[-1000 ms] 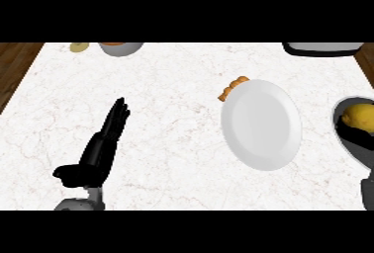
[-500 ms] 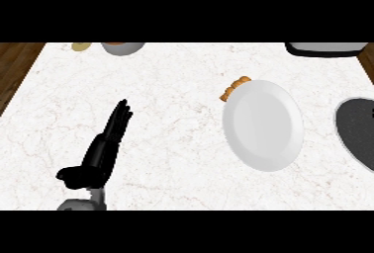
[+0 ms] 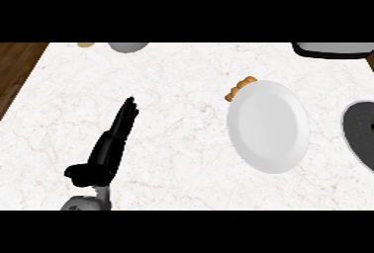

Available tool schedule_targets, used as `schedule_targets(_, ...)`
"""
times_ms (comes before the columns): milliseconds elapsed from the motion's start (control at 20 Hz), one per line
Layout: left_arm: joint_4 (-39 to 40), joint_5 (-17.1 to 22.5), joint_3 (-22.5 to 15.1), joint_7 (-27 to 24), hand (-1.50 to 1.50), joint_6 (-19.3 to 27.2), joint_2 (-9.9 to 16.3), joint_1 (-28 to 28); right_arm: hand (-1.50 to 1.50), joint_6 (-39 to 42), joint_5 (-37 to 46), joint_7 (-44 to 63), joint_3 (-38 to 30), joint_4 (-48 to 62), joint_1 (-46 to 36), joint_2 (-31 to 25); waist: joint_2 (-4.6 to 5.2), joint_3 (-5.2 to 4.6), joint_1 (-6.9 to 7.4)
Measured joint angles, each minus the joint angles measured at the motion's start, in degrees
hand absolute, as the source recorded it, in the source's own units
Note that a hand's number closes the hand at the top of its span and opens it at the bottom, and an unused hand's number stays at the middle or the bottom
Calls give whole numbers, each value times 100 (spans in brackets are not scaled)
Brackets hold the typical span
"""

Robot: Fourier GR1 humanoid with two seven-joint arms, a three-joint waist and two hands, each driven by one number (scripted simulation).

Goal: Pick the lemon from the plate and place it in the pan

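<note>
The white plate (image 3: 268,127) lies right of centre on the marble counter with nothing on it. The dark pan (image 3: 361,132) is cut off by the right edge, and only part of its grey inside shows. Only a sliver of the lemon shows in the pan. My left hand (image 3: 110,148) rests open at the lower left, its fingers straight and pointing up the counter, well away from the plate. My right hand is out of the picture.
A small orange piece of food (image 3: 240,88) touches the plate's upper left rim. A grey bowl (image 3: 128,47) and a small tan item (image 3: 86,44) sit at the far edge. A dark appliance (image 3: 332,49) stands at the top right. Wooden floor (image 3: 16,74) borders the counter's left side.
One second ago a yellow lemon showed in the pan at the right edge; only a sliver of it still shows. The pan is further out of view. The left hand has hardly moved.
</note>
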Motion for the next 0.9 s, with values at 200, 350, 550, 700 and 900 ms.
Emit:
schedule_targets(200, -55, 58, 50, -8, 0, -61, 45, -3, -150, 509, -205, -341, -99, 686, -403, -50, 7, 8, 37)
schedule_targets(350, -2, 33, 30, -97, 0, -63, 33, 72, -150, 445, -390, -809, -289, 999, -581, -34, 13, 11, 32)
schedule_targets(550, -47, 124, 141, -66, 0, -121, 107, 78, -150, 323, -881, -1521, -747, 1039, -693, -12, -2, 11, -21)
schedule_targets(700, -105, 133, 162, -13, 0, -108, 115, 95, -150, 426, -1319, -2041, -1138, 1107, -625, -41, -20, 6, -74)
schedule_targets(900, -125, 98, 151, 21, 0, -67, 91, 158, -150, 1044, -1857, -2404, -1542, 1206, -448, -286, -51, -4, -153)
